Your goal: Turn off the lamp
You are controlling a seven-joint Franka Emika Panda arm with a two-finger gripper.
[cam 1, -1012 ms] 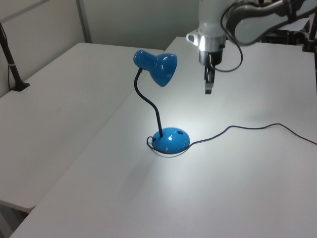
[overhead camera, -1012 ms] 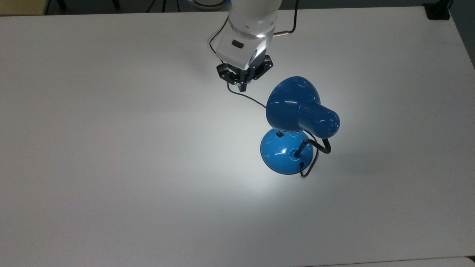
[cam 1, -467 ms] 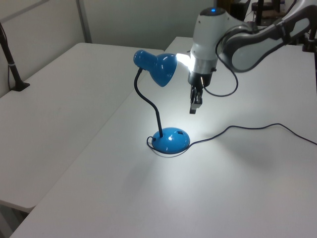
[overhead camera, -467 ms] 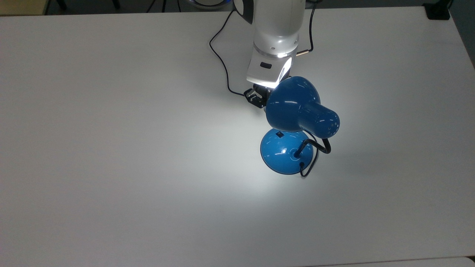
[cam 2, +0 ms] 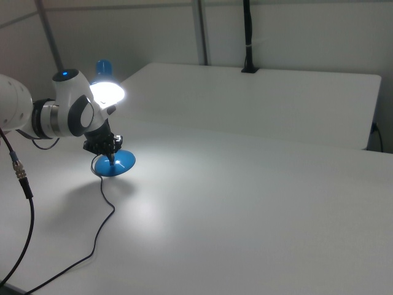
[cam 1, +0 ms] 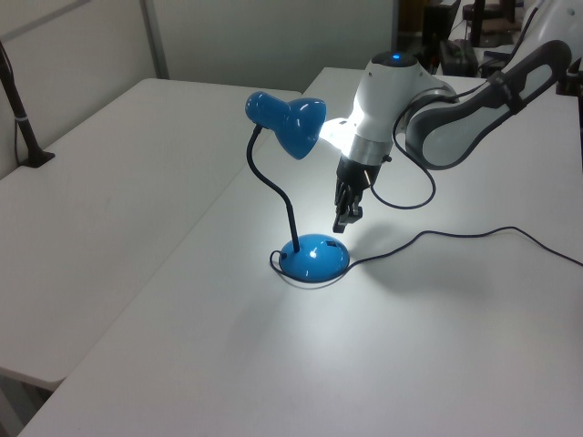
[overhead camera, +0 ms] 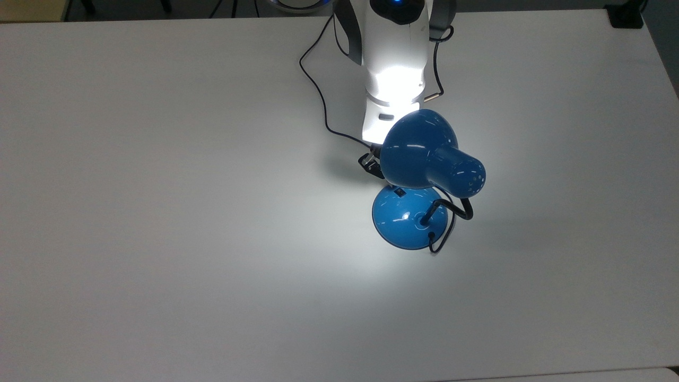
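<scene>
The lamp is lit and throws a bright patch on the white table. Its glossy blue shade (overhead camera: 419, 148) hangs over the round blue base (overhead camera: 406, 220), joined by the black bent neck (cam 1: 273, 187). A small black switch (overhead camera: 400, 192) sits on the base's edge nearest the arm. My gripper (cam 1: 342, 223) points down with its fingers shut on nothing, its tips just above the base (cam 1: 314, 258) on the switch side. In the top view the shade hides most of the gripper. In the right view the gripper (cam 2: 110, 157) hangs over the base (cam 2: 116, 165).
The lamp's thin black cord (overhead camera: 318, 95) runs across the table past the arm, and it trails toward the left view's right (cam 1: 455, 235). A black clamped post (cam 1: 27, 137) stands at the far table edge. A second white table (cam 1: 118, 164) adjoins.
The arm has come down and toward the lamp. The gripper dropped from beside the shade to just above the base. The lamp stays lit and has not moved.
</scene>
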